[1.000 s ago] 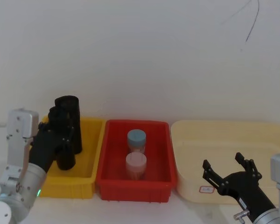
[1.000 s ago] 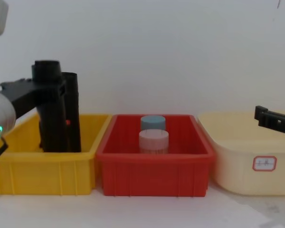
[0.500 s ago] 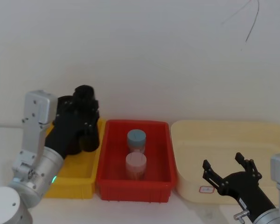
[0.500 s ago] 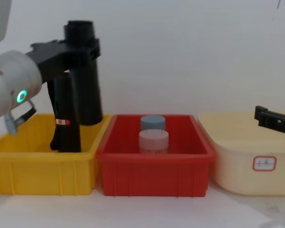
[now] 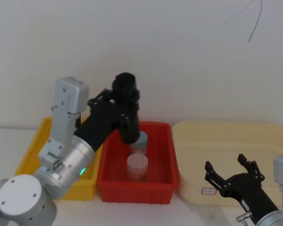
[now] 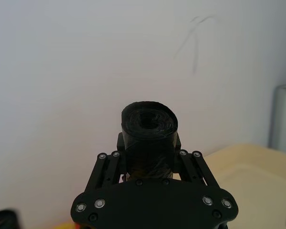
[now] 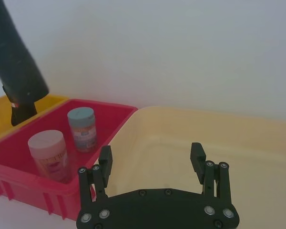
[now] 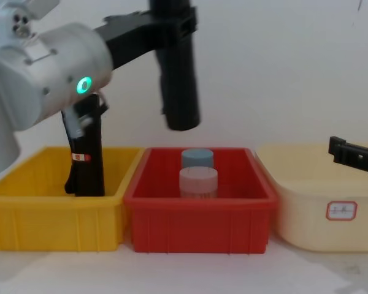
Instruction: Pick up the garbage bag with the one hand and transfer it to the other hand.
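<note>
Pinching the garbage bag (image 8: 179,79) in the left tool (image 8: 175,24), with the fingers (image 6: 183,164) closed snug on both sides of the roll near its top end. Holding it close to upright, maybe leaning a touch, lifted clear of everything. Hanging it in the air over the red bin (image 8: 199,214), with its bottom end just above the blue-capped jar (image 8: 197,157) and not touching it. Looking down into that bin and finding the pink-capped jar (image 8: 198,180) standing right in front of the blue one, both upright. Moving out to the robot's left and spotting the yellow bin (image 8: 55,220) right beside the red one, with another black roll (image 8: 86,153) standing in it, this one wearing a small red-and-white label (image 8: 80,157). Going the other way and seeing the cream bin (image 8: 319,208) on the robot's right, next to the red one. Parking the right tool (image 5: 225,162) low over the front part of that cream bin, well apart from the bag, with its fingers (image 7: 196,155) spread wide and gripping nothing at all. Resting all three bins side by side on the white desk (image 8: 172,272).
</note>
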Tool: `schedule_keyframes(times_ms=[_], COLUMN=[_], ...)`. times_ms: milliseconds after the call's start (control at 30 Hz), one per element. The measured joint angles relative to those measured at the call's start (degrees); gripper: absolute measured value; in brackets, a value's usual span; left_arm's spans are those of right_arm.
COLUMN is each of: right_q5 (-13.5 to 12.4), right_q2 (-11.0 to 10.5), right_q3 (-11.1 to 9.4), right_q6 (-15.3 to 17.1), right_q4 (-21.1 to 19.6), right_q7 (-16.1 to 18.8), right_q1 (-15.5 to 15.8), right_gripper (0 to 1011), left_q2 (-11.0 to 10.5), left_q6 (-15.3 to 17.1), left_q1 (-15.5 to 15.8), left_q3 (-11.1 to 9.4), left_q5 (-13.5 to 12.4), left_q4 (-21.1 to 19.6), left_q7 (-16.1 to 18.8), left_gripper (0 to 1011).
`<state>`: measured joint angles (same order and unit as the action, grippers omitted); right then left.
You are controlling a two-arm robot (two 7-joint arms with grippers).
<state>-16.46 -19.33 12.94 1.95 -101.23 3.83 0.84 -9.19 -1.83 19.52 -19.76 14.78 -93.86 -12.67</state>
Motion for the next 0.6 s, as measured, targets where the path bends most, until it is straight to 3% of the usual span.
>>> schedule_keyframes(times_ms=[300, 600], right_q5=[0.00, 0.00], right_q2=[0.00, 0.00], right_q3=[0.00, 0.01], right_q6=[0.00, 0.00], right_q4=[0.00, 0.00], right_q7=[0.00, 0.00], right_q1=[0.00, 0.00], right_gripper=[1001, 1001], left_q2=[2.81, 4.75], left_q6=[-0.25, -0.76], left_q1=[3.56, 5.65], left_q3=[-3.83, -6.41], left_q5=[2.04, 2.58], left_q4=[2.13, 4.40], left_q7=[-4.44, -6.03], left_gripper=[481, 481])
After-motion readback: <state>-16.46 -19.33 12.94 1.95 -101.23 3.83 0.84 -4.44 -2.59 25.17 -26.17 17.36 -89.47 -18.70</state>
